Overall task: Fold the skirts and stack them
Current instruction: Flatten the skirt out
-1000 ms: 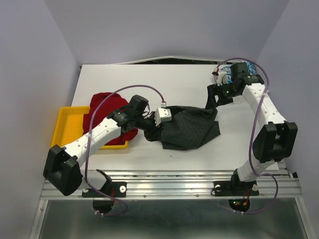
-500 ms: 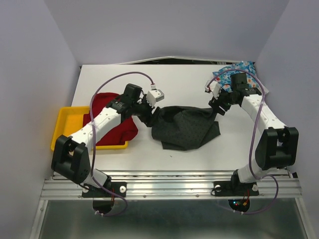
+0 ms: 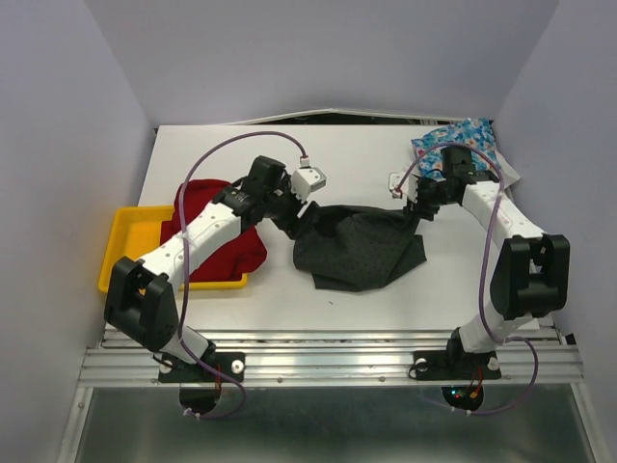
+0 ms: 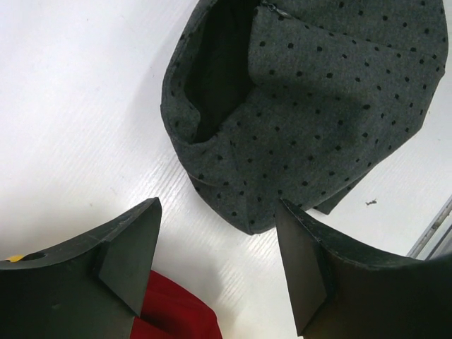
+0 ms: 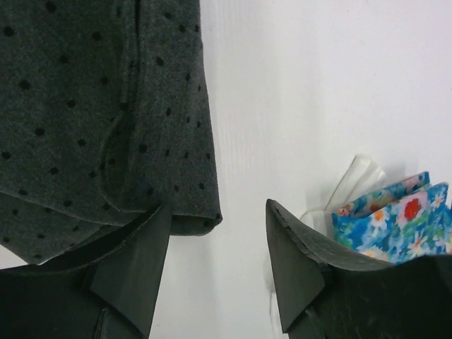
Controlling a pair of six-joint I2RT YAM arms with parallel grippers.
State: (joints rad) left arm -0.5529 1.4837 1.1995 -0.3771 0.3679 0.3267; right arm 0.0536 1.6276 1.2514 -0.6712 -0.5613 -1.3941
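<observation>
The dark charcoal dotted skirt (image 3: 359,249) lies crumpled mid-table; it fills the upper part of the left wrist view (image 4: 304,106) and the upper left of the right wrist view (image 5: 92,106). The red skirt (image 3: 217,241) lies over the yellow tray, with a corner in the left wrist view (image 4: 173,314). The blue floral skirt (image 3: 463,140) sits at the back right and also shows in the right wrist view (image 5: 392,215). My left gripper (image 3: 294,214) (image 4: 215,272) is open and empty above the grey skirt's left end. My right gripper (image 3: 416,207) (image 5: 219,261) is open and empty at its right corner.
A yellow plastic tray (image 3: 125,253) stands at the left, partly under the red skirt. White walls close in the table on three sides. A white tag or strap (image 5: 357,176) lies beside the floral skirt.
My left gripper has moved towards the back, above the grey skirt's left end. My right gripper has come down and turned at the grey skirt's right corner.
</observation>
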